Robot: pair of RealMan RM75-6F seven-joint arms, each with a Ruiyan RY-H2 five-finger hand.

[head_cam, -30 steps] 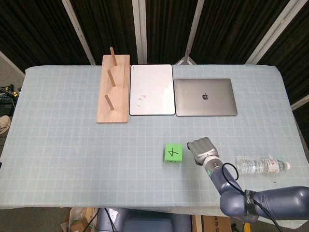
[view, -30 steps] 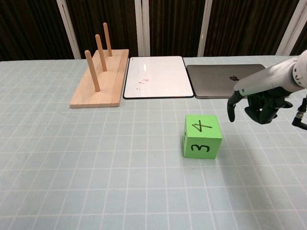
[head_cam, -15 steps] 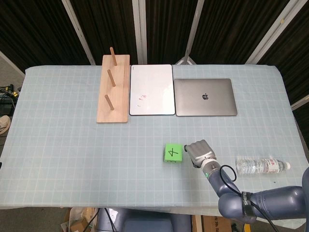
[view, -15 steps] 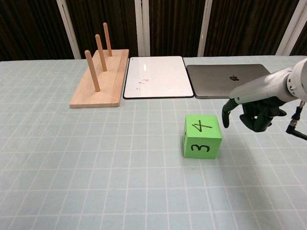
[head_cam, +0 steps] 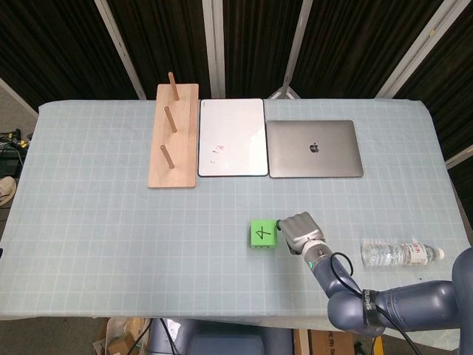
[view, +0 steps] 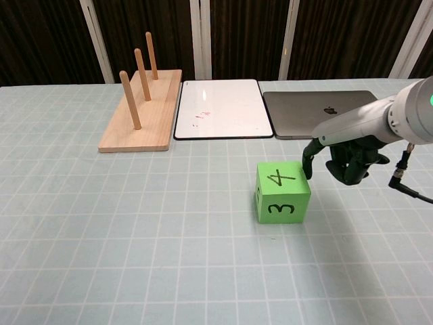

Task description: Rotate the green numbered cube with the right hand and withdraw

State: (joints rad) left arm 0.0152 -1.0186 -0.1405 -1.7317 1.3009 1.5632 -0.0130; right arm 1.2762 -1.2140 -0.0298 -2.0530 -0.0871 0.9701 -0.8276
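Head view. Cube [head_cam: 263,234] sits on the table [head_cam: 111,237] just below centre, "4" face up, edges slightly skewed to the cloth grid. Right hand [head_cam: 298,232] at the cube's 3 o'clock, fingers curled, leading edge at or against the cube's right face; from above I cannot tell contact from a hair's gap. Hand holds nothing. Bottle [head_cam: 399,254] lies on its side further out at 3 o'clock, well clear. Peg board [head_cam: 174,140], whiteboard [head_cam: 232,137] and laptop [head_cam: 314,148] line up at 12 o'clock, well away.

Chest view. Cube [view: 283,193] shows "4" on top, "3" on the near face. Hand [view: 344,157] hangs at its 2 o'clock, slightly above the top edge. One dark fingertip [view: 306,167] points down at the cube's upper right corner, looks to be touching; the others are curled in behind, away from the cube. No grip, nothing enclosed. Left hand in neither view.

Handling, my judgement: cube looks light and stiff, probably foam or plastic, smooth flat faces. On cloth it likely slides before it turns if pushed at mid-face. Best purchase is opposite faces, 3 and 9 o'clock, pinched low; or a push near a corner to spin it. Not fragile. Risk: tipping onto another face if pressed at the top edge.
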